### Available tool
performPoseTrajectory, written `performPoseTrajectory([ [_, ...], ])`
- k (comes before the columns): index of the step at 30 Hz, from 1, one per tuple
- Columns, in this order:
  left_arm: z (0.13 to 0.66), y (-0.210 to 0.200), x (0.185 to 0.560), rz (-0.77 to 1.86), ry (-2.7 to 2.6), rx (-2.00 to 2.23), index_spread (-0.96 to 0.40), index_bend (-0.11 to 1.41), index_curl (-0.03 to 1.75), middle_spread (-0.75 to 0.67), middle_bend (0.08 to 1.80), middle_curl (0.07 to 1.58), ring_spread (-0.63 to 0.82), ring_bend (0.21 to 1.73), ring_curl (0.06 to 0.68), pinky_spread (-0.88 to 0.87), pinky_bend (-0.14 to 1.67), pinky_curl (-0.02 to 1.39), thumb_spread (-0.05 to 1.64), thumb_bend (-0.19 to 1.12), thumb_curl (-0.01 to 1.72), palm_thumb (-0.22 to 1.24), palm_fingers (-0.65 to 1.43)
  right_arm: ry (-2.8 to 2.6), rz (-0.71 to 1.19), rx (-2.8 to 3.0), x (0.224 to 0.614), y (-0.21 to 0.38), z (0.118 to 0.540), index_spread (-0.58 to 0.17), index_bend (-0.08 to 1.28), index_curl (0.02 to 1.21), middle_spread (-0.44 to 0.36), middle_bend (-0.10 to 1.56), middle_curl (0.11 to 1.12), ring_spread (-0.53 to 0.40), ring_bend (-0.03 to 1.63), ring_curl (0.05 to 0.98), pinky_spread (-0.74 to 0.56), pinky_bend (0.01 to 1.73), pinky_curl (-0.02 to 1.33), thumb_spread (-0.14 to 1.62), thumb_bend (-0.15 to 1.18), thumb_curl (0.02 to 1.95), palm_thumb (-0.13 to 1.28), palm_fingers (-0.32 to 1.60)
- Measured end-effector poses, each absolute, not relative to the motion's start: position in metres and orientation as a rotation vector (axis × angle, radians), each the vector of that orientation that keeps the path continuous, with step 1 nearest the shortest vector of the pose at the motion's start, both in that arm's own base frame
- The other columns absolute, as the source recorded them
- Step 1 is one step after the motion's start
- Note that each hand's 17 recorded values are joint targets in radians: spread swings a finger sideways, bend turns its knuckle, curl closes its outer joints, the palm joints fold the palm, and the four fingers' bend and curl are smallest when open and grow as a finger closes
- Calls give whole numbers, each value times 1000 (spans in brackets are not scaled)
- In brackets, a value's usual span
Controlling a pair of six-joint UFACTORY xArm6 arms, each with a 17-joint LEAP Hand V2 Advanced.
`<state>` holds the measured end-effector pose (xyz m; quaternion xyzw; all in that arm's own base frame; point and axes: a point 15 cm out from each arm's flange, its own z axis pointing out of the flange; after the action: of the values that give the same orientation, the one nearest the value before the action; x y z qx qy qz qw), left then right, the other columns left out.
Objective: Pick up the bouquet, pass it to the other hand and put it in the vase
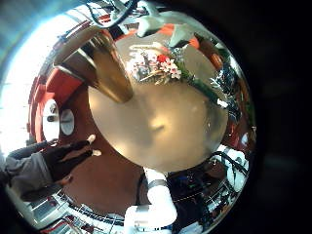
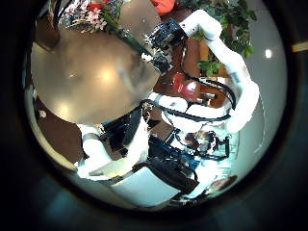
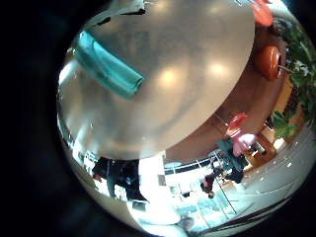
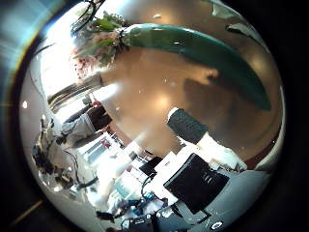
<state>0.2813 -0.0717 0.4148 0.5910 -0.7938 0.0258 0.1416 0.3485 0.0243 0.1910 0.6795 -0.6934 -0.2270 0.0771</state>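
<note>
The bouquet [image 1: 158, 66] is a bunch of flowers on a long stem. It is held over the round table [image 1: 166, 127], beside the tall upright vase [image 1: 102, 63]. My right hand [image 2: 164, 43] is shut on the stem, as the left thumb side palm view shows, with the flower heads [image 2: 91, 13] sticking out past it. In the right thumb side palm view the bouquet [image 4: 97, 39] and its stem [image 4: 203, 53] run close across the palm. The stem's end [image 3: 111, 64] shows in the right little finger side palm view. My left hand [image 2: 144, 159] is high above the table, open and empty.
The table [image 2: 77, 82] is round and glossy, with floor all round it. Round stools [image 3: 269, 61] stand on the floor beside it. A potted plant [image 2: 229, 21] stands behind my right arm [image 2: 236, 91].
</note>
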Motion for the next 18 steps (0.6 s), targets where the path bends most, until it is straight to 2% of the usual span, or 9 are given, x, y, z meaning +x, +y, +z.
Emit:
performPoseTrajectory([
  [13, 415, -69, 281, 74, -2291, 1712, 129, 185, 374, 463, 192, 319, 596, 458, 206, 546, 185, 265, 1077, -24, 328, 324, 93, -2032, -662, 1978, 347, 18, 164, -225, 226, 425, -95, 571, 571, -188, 963, 471, -36, 603, 191, 1066, -21, 433, 613, 439],
  [18, 415, -69, 282, 76, -2290, 1713, 129, 185, 374, 462, 194, 322, 596, 457, 206, 546, 182, 263, 1077, -24, 328, 324, 93, -2007, -658, 1960, 344, 15, 157, -266, 238, 454, -119, 594, 601, -211, 1001, 492, -100, 656, 183, 1056, -22, 437, 632, 524],
])
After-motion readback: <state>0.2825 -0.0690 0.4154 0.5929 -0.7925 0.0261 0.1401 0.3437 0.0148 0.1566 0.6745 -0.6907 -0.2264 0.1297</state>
